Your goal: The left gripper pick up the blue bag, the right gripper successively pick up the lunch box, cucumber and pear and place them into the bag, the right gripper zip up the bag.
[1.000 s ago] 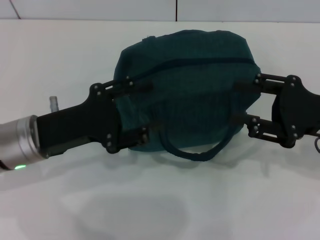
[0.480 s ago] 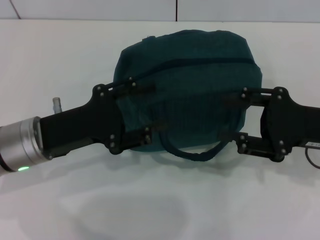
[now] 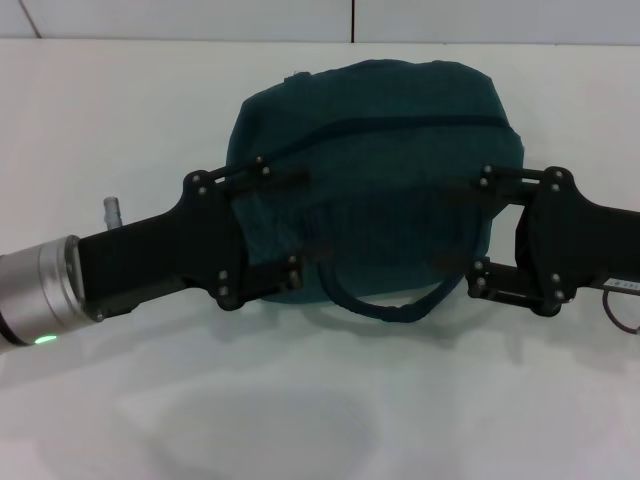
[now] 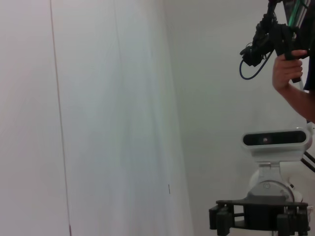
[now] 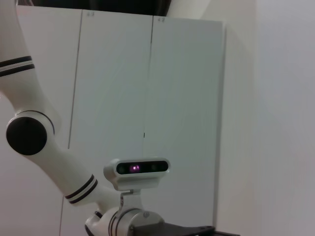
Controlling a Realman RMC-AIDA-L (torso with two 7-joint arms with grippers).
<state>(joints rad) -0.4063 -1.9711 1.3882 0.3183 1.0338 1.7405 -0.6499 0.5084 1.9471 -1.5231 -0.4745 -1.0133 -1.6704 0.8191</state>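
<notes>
While sitting zipped and bulging on the white table, with no lunch box, cucumber or pear anywhere in view, looking by all signs already packed:

Bag position: blue bag lying across the middle of the table in the head view, dark zipper line running along its upper part and appearing closed end to end, carry strap looping out toward the robot from its near edge.

Step in hand: judging by the closed zipper and the missing items, sitting at the tail of the task, with zipping either just finishing or needing only a check.

Left gripper: reaching in from the left, fingers spread wide, upper finger lying over the bag's fabric near the zipper's end and lower finger at the bag's near edge; bracketing the bag's left side, possibly pressing it, but not visibly clamping any fold.

Right gripper: reaching in from the right, fingers likewise apart, one over the bag's right face and one at its lower right corner; nothing pinched between them, no zipper pull visible.

Next move: probably calling for confirming the pull is at the end of the track, then backing both grippers straight out sideways without snagging the strap.

Wrist views: pointing away at walls and the opposite arm with its wrist camera; showing nothing of the bag.
</notes>
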